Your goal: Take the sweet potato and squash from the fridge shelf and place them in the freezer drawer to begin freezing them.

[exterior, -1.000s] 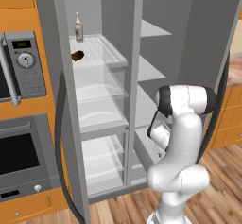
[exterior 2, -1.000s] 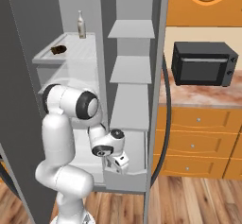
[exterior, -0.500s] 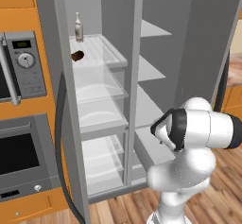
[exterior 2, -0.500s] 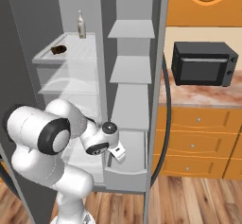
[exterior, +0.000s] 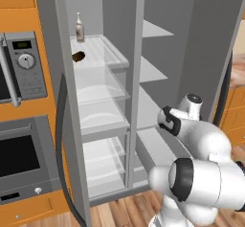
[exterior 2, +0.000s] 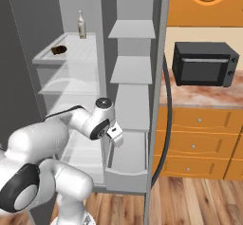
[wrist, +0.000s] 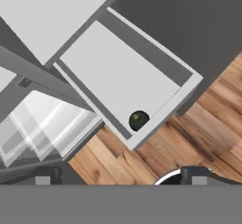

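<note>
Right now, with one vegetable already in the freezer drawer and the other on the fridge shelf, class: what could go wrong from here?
1. The sweet potato lies high on the fridge shelf near the bottle; a reach for it might topple the bottle.
2. The squash sits at a front corner of the freezer drawer; being round, it may roll if the drawer is jolted.
3. The open gripper hangs low by the drawer, so the swing up could clip a shelf.

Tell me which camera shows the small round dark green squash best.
The hand view: the small round dark green squash lies unobstructed in a front corner of the light grey freezer drawer. In both base views I cannot make it out; in the right one the drawer's front panel hides it.
</note>
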You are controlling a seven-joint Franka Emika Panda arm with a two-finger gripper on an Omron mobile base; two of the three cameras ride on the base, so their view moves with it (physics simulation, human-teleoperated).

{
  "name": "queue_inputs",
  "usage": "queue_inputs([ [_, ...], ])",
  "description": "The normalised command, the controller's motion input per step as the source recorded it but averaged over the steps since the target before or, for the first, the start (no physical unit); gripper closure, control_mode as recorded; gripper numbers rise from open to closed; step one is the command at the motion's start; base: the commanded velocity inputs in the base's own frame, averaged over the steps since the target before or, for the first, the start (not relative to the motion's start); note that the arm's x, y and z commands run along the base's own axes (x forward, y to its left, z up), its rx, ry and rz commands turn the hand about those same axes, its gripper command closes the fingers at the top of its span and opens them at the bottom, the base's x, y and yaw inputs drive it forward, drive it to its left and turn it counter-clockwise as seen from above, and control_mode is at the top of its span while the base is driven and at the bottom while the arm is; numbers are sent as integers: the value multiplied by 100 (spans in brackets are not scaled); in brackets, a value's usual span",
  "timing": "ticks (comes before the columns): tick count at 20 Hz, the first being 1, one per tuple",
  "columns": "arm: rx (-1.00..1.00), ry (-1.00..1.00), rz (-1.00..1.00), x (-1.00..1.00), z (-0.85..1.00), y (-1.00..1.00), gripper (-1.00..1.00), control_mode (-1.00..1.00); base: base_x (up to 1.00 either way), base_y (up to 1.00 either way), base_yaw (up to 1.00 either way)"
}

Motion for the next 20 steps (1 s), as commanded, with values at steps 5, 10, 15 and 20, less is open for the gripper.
queue_inputs([
  [5,-6,11,5,-62,46,62,-100,-100,0,0,0],
  [10,-6,5,5,-85,9,59,-100,-100,0,0,0],
  [15,0,0,0,-51,0,-2,-100,-100,0,0,0],
  [20,1,1,0,-1,-17,0,-100,-100,0,0,0],
])
